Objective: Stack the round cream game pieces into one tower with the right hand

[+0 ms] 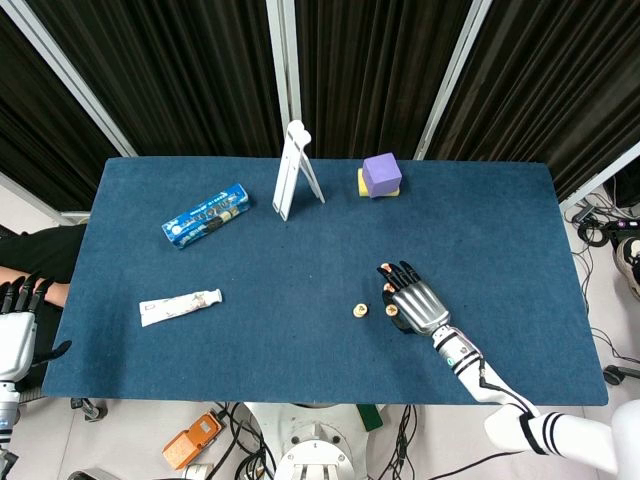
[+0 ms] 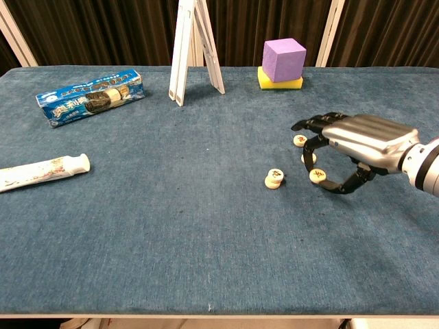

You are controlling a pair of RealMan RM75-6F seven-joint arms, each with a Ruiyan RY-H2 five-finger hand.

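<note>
The right hand (image 2: 360, 145) is positioned low over the blue felt-covered counter (image 2: 171, 219), palm down, at the right-centre of the surface. Its dark fingers (image 2: 312, 127) are curled forward, and the thumb reaches underneath toward one round cream game piece (image 2: 317, 176); whether this piece is pinched or only touched cannot be determined from either view. Two further cream pieces (image 2: 300, 140) lie just beside the fingertips. A short stack of cream pieces (image 2: 274, 178) stands apart to the left of the hand. In the head view, the left hand (image 1: 18, 335) hangs off the counter's left edge with nothing in it, fingers slightly apart. A purple cube (image 2: 284, 59) rests on a yellow block (image 2: 279, 82) at the far side.
</note>
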